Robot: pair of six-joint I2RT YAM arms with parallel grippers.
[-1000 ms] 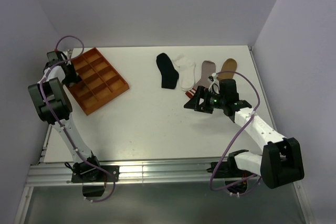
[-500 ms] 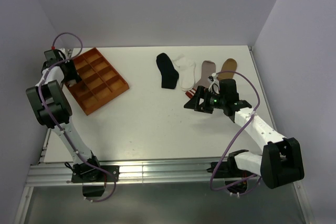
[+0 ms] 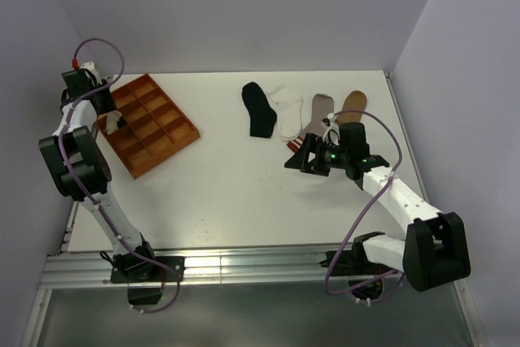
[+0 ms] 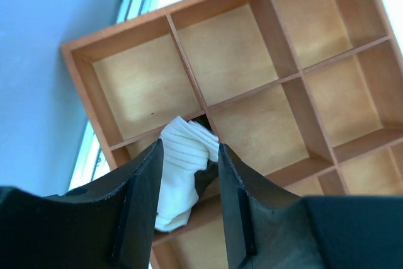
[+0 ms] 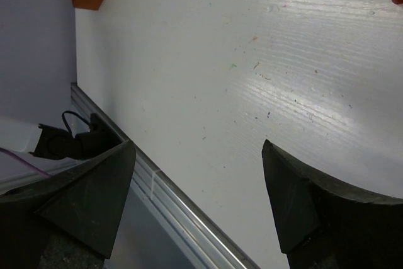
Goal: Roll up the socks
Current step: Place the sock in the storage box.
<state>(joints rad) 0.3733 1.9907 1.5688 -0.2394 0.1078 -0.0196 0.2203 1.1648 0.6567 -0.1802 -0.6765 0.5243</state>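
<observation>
The left gripper (image 4: 189, 150) is empty above a rolled white sock (image 4: 177, 181) in the tray (image 4: 113, 38); the right gripper (image 5: 198, 149) hangs wide open.

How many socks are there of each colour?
black sock: 1
white sock: 1
grey sock with red-striped cuff: 1
tan sock: 1
cream-white rolled sock, in tray: 1
Total: 5 socks

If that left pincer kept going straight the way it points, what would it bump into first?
The orange tray: the left pincer, holding nothing, aims at a divider between compartments near the tray's corner. How far above it hangs is unclear.
</observation>
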